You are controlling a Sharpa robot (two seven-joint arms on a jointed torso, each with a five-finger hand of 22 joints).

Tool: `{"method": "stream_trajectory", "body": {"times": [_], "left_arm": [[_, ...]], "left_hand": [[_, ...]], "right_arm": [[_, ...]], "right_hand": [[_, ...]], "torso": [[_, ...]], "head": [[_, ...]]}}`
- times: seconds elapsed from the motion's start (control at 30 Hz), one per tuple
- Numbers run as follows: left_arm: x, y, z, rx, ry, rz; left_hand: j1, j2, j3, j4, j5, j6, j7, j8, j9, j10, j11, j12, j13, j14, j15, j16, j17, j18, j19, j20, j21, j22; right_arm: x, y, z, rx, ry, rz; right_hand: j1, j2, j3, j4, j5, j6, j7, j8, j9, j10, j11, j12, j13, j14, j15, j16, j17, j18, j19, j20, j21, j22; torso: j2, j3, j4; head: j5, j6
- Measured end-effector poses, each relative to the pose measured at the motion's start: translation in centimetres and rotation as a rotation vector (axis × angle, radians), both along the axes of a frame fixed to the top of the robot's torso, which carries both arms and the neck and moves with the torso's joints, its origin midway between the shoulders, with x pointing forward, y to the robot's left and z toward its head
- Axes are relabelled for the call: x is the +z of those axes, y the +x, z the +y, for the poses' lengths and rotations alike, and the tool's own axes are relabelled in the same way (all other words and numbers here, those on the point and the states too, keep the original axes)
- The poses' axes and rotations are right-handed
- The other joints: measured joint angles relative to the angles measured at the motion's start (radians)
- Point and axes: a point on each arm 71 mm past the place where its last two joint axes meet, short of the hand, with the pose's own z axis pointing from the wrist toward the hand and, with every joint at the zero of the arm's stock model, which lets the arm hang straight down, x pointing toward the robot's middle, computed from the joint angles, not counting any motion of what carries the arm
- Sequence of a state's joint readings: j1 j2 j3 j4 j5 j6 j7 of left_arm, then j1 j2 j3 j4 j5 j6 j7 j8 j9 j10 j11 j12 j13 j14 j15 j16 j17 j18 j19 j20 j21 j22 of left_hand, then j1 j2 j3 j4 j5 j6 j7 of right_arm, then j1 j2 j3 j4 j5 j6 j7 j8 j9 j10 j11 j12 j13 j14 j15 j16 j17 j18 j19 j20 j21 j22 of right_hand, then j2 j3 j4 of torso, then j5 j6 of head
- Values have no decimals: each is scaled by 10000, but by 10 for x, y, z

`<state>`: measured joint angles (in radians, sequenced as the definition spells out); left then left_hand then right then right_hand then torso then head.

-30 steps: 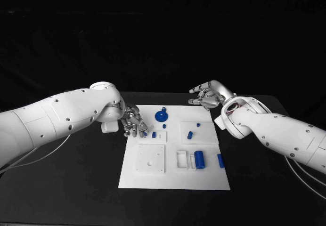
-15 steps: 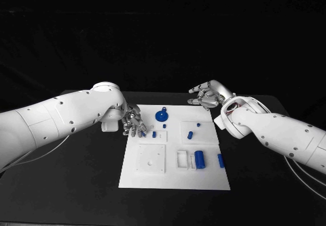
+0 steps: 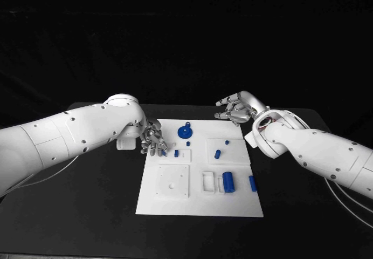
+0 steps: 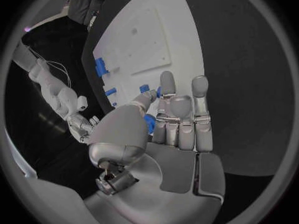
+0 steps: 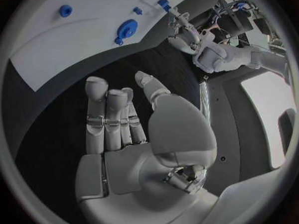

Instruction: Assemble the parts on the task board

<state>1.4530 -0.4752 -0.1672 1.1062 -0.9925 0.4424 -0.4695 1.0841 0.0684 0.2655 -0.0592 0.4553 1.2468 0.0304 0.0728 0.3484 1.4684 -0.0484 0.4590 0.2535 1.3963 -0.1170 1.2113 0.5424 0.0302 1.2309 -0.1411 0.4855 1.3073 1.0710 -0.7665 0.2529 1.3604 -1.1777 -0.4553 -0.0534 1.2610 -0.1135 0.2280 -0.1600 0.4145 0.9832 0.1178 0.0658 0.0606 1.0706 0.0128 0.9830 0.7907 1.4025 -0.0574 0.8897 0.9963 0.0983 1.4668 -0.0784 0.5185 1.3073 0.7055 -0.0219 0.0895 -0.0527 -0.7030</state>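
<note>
The white task board (image 3: 199, 205) lies mid-table. On it are a blue round disc (image 3: 185, 133), small blue pegs (image 3: 175, 154) (image 3: 218, 154), a blue cylinder (image 3: 228, 182) and a blue bar (image 3: 253, 183). My left hand (image 3: 152, 141) hovers over the board's left edge near the far end, fingers apart and pointing down, with a small blue peg gripped. In the left wrist view its straight fingers (image 4: 181, 119) reach toward the board (image 4: 143, 40), and a bit of blue (image 4: 149, 123) shows between thumb and fingers. My right hand (image 3: 237, 111) hangs past the board's far right corner, holding nothing (image 5: 124, 129).
Black table (image 3: 85, 205) surrounds the board on all sides. A raised white square block (image 3: 172, 181) and a white slotted holder (image 3: 207, 182) stand on the board's near half. The right wrist view shows the disc (image 5: 126, 30) and my left hand (image 5: 181, 32).
The left arm has shifted slightly while its hand stays at the board's left edge. The right hand and the other parts have not moved.
</note>
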Motion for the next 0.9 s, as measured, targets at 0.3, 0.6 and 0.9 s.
{"method": "stream_trajectory", "body": {"times": [0.3,0.6,0.9], "left_arm": [[-1,-1,-2,-53,-58,10],[-1,-3,-5,-127,-109,-7],[-1,-4,-6,-176,-123,-10]], "left_hand": [[0,0,0,0,3,0,0,-1,-1,-1,1,0,-1,-9,14,0,-1,0,-35,35,0,4],[2,-3,0,-1,3,-1,0,0,8,-1,1,0,7,6,31,0,0,-1,-35,35,0,7],[42,-43,1,-2,2,-1,0,0,9,-2,1,0,7,7,34,0,22,-1,-35,35,0,5]], "right_arm": [[0,0,0,6,2,5],[0,0,0,7,-1,11],[-1,0,1,12,-2,18]], "right_hand": [[0,0,0,0,0,0,0,0,0,0,0,0,0,0,0,0,-1,0,0,0,0,0],[0,0,0,0,0,0,0,0,0,0,0,0,0,0,0,0,0,0,0,0,0,0],[0,0,0,0,0,0,0,0,0,0,0,0,0,0,0,0,0,0,0,0,0,0]], "torso": [[-5,8,1],[-10,10,2],[-8,5,8]], "head": [[-8,-9],[-24,-7],[-16,-3]]}}
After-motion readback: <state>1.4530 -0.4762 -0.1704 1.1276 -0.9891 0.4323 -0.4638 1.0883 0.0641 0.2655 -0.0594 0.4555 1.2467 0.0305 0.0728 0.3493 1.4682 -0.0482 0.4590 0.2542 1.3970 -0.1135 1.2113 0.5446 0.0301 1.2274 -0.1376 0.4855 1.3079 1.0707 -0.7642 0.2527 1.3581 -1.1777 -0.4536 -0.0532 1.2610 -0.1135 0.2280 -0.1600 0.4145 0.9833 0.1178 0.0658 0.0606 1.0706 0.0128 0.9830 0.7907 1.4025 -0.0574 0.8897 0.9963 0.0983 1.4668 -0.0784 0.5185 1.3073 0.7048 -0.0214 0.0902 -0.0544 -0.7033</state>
